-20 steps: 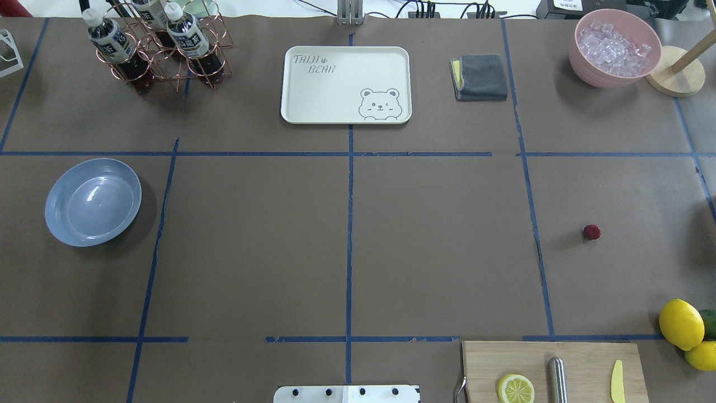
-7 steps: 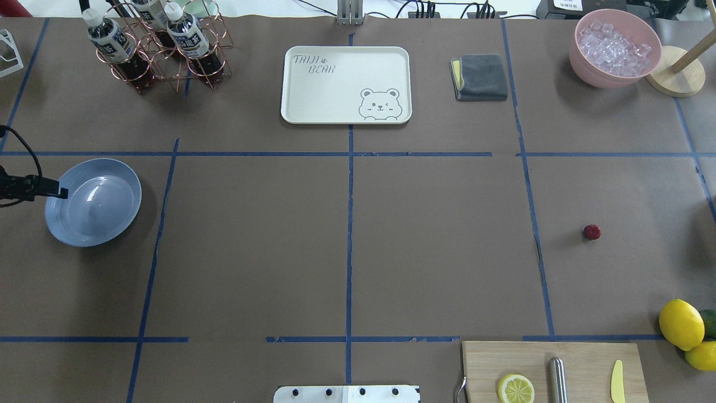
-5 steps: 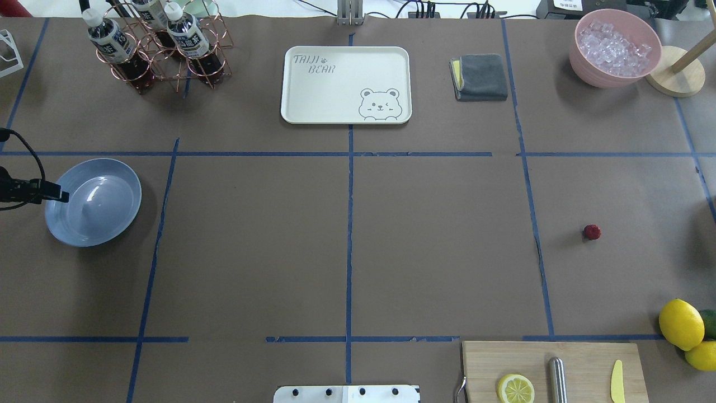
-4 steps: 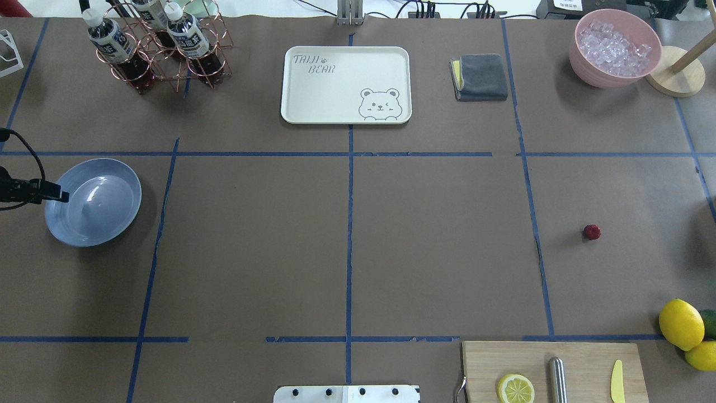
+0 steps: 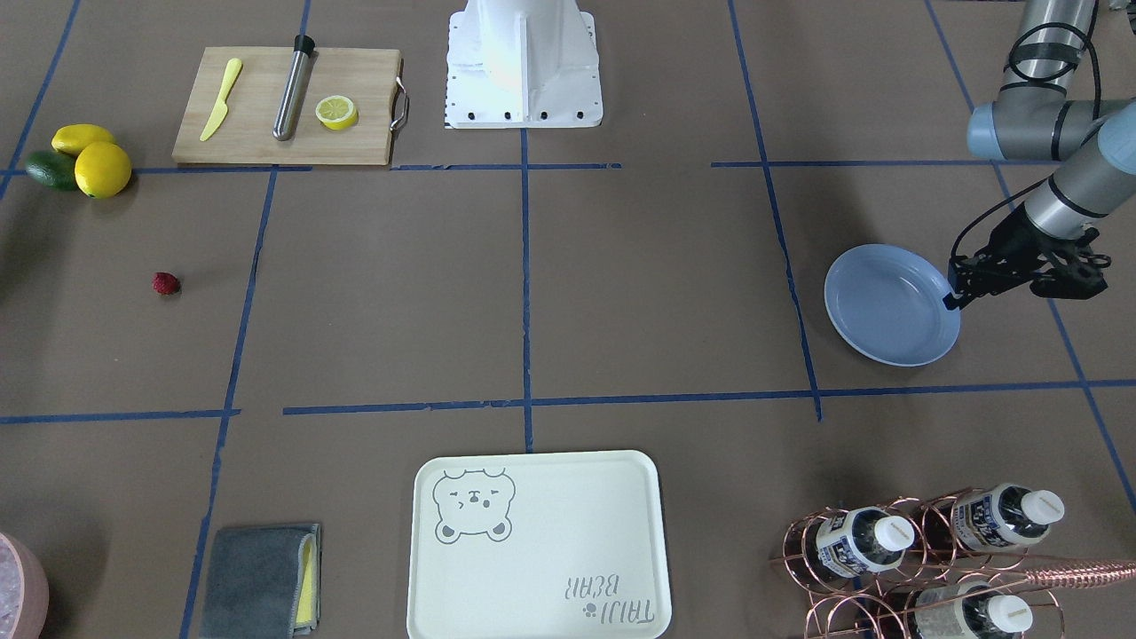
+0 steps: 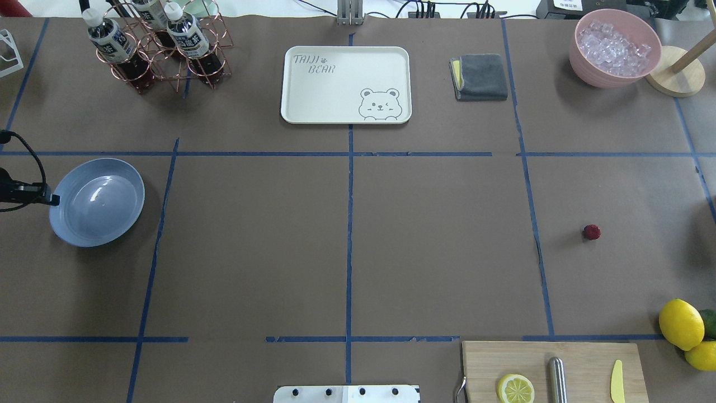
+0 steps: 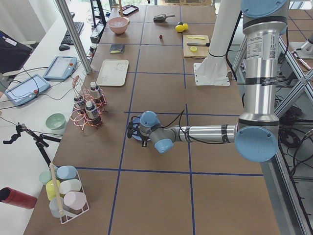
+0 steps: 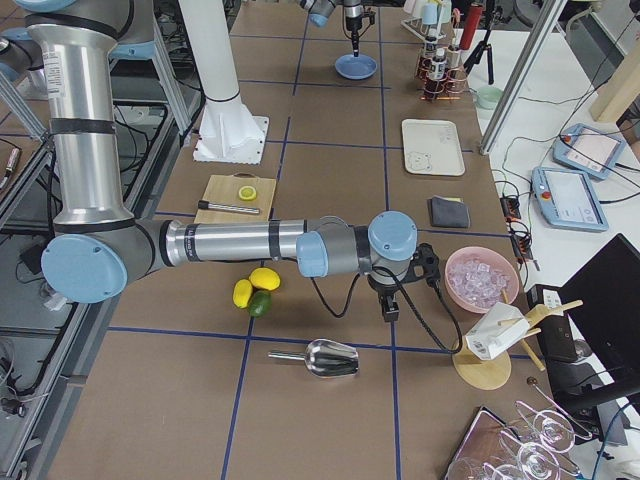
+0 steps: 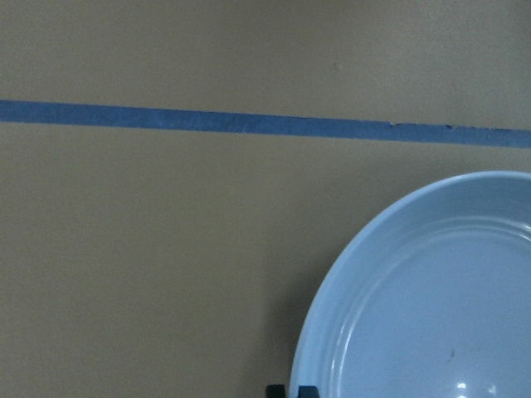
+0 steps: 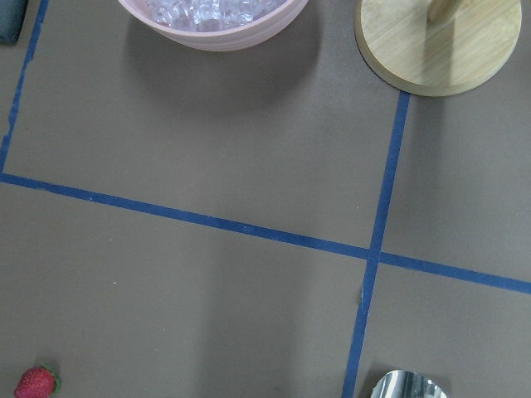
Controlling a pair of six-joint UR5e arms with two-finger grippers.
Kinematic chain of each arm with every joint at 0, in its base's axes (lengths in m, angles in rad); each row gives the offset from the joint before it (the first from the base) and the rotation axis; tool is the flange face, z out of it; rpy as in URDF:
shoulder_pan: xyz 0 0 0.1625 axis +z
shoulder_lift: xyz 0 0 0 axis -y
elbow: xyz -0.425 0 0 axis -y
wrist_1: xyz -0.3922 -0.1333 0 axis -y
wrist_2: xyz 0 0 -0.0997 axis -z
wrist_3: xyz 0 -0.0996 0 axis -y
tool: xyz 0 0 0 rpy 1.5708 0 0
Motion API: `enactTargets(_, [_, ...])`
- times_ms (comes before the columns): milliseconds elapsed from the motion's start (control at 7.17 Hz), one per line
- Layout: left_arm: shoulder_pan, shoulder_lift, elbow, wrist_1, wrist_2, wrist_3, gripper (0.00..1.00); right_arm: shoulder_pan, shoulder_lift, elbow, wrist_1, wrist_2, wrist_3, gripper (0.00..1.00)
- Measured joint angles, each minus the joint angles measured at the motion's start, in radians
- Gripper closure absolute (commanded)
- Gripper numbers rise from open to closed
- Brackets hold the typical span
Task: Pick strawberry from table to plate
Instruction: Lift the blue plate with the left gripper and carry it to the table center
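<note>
The strawberry (image 6: 592,232) (image 5: 165,283) lies alone on the brown table (image 6: 436,246), far to the right. It also shows at the bottom left corner of the right wrist view (image 10: 36,382). The light-blue plate (image 6: 98,201) (image 5: 887,306) (image 9: 431,315) sits at the far left. My left gripper (image 6: 55,200) (image 5: 951,297) is at the plate's left rim, shut on it, one fingertip on each side of the rim. My right gripper (image 8: 390,308) hangs over the table short of the pink bowl; I cannot tell whether it is open or shut.
A cutting board (image 6: 576,358) at the front right carries a lemon half (image 6: 516,388), a steel rod and a yellow knife. Lemons (image 6: 681,323) lie beside it. At the back stand a bottle rack (image 6: 162,50), a bear tray (image 6: 335,95), a grey cloth (image 6: 481,76) and an ice bowl (image 6: 615,47).
My left gripper came in from the left edge, settled on the plate's left rim and drew back slightly. The plate shifted a little to the right. The strawberry has not moved.
</note>
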Motion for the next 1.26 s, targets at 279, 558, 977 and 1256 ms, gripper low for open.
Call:
enactTargets(279, [-0.003,0.004,-0.028,0.004,-0.021,0.000,1.00,0.001,0.000,0.004,0.000,0.001,0.001,0.00])
enactTargets(558, [-0.031,0.008,-0.138,0.066,-0.162,-0.005,1.00,0.001,-0.002,0.005,-0.001,0.001,0.001,0.00])
enactTargets(977, [-0.060,-0.145,-0.342,0.363,-0.226,-0.185,1.00,0.002,-0.003,0.006,-0.001,0.003,0.003,0.00])
enactTargets(1256, [0.119,-0.319,-0.355,0.403,-0.101,-0.497,1.00,0.001,-0.003,0.006,-0.002,0.003,0.004,0.00])
